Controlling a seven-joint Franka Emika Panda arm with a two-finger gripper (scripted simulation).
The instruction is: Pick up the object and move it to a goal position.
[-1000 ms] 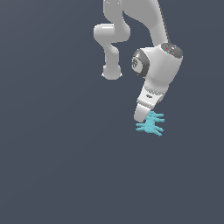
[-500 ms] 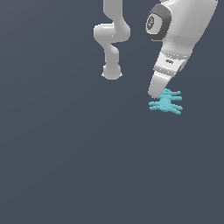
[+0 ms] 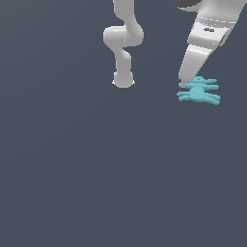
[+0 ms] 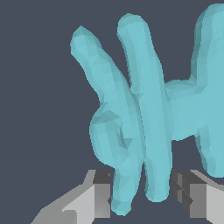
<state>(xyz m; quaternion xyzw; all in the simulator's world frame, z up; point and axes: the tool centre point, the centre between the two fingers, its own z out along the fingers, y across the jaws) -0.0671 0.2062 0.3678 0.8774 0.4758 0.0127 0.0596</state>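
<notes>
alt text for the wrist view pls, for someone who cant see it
A cyan spiky object fills most of the frame, its long prongs branching off a central spine against a plain dark grey background. Two of its prongs reach down between the gripper, whose grey jaws stand on either side of them with small gaps showing.

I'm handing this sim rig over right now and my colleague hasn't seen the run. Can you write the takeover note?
Gripper: both fingers bracket two prongs of the cyan spiky object; the wrist view shows small gaps at the pads, so a firm clamp can't be confirmed.
Object: at the fingertips, toward the exterior view's upper right. Whether it is lifted or resting on the floor is unclear.
Done: arm is at the object, prongs between the fingers.
Left: confirm the grip, then carry it to the goal; no goal marker is visible.
</notes>
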